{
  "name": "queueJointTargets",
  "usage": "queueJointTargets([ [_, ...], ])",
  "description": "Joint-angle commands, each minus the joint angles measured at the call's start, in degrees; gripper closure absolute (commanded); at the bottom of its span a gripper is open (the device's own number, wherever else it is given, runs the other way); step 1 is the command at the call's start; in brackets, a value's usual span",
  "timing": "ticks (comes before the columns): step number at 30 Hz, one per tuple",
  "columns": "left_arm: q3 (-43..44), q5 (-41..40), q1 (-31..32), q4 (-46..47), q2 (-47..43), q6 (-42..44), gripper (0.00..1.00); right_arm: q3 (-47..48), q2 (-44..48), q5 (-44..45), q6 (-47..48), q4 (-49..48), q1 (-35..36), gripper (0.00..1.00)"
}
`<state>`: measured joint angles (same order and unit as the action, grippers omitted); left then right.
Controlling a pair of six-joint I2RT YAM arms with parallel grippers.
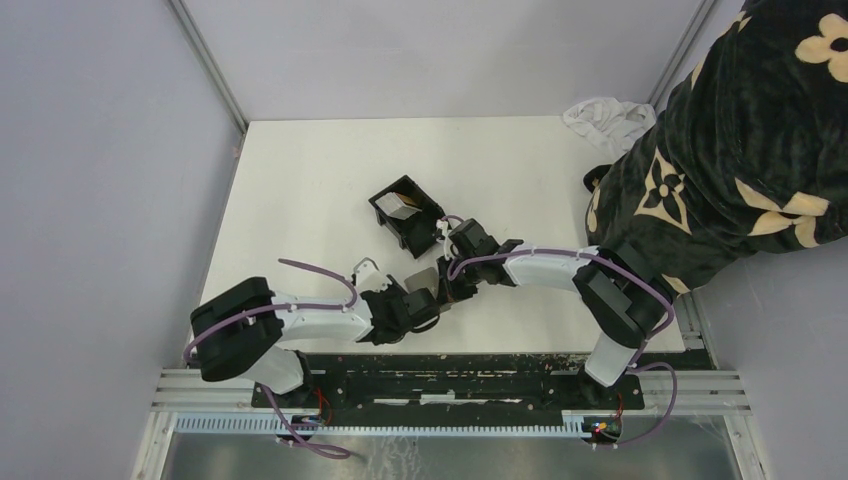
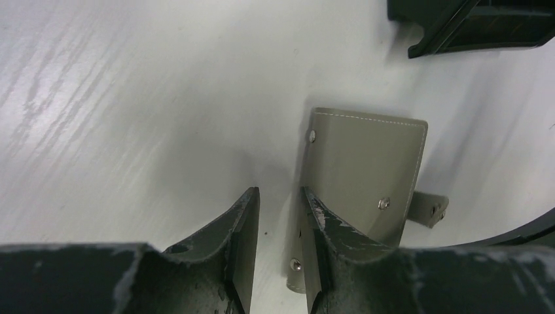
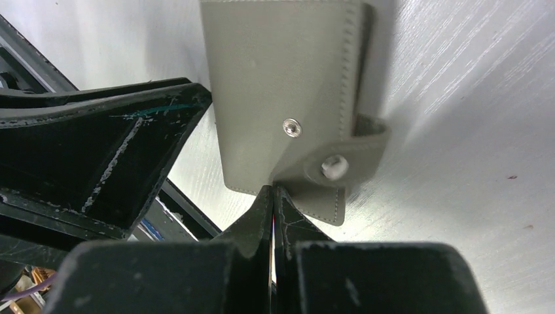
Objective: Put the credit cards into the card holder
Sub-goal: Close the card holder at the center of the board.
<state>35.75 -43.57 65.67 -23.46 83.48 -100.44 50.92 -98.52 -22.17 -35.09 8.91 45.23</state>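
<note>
Fingertips crowd the near end of the table (image 2: pixel 131 98), both arms bunched over one flat piece. The right gripper (image 3: pixel 273 193) has its fingers pressed together, tips set against the near edge of the olive-grey card (image 3: pixel 281 98) holder, right by its little snap tab (image 3: pixel 340 170). Whether that edge is actually nipped between them or only pushed on, I can't make out from this angle. It reads as a bracing job: a thin thing lying flat gives nothing to grab, so one arm steadies it while the other looks for an edge.

The left gripper (image 2: pixel 279 196) sits at the card's other side, fingers a little apart, bare table showing in the gap and nothing between them. One finger overlaps the card's long stitched edge, the other stands just off it. So the card holder is beside that gap, not in it.

Farther out, a black box (image 1: pixel 383 210) sits close beyond the right gripper, open top up, with a whitish card (image 1: pixel 404 207) showing inside, so this olive-grey piece looks like the holder the card goes into.
</note>
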Motion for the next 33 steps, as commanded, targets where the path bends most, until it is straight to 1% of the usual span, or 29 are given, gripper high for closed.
queueJointTargets([
  [1, 1.46, 0.57, -1.25, 3.41, 3.01, 2.35, 0.63, 2.63, -2.09, 2.05, 2.47, 3.47, 0.12, 0.99],
  [11, 4.55, 1.67, -4.92, 6.08, 6.74, 8.05, 0.62, 6.97, -4.98, 3.35, 3.05, 4.49, -1.06, 0.99],
  [16, 6.14, 2.09, -5.35, 4.98, 7.1, 9.74, 0.62, 8.79, -4.42, 4.25, 4.19, 6.06, -1.46, 0.99],
  [18, 5.99, 2.04, -5.37, 4.13, 6.39, 9.61, 0.62, 9.67, -3.38, 5.16, 5.04, 7.49, -1.46, 0.95],
  [22, 4.47, 2.25, -5.32, 4.37, 4.43, 9.13, 0.62, 12.41, -1.13, 6.43, 6.87, 11.68, -1.46, 0.8],
  [25, 3.93, 2.75, -5.31, 4.71, 3.46, 9.36, 0.62, 13.96, 0.37, 7.1, 7.75, 14.08, -1.46, 0.72],
  [29, 3.12, 3.53, -5.28, 6.22, 2.44, 10.56, 0.63, 15.3, 1.71, 8.44, 8.31, 16.44, -1.42, 0.67],
  [33, 1.92, 4.01, -5.25, 6.7, 1.31, 10.67, 0.63, 16.93, 2.41, 10.65, 8.89, 19.23, -1.3, 0.65],
])
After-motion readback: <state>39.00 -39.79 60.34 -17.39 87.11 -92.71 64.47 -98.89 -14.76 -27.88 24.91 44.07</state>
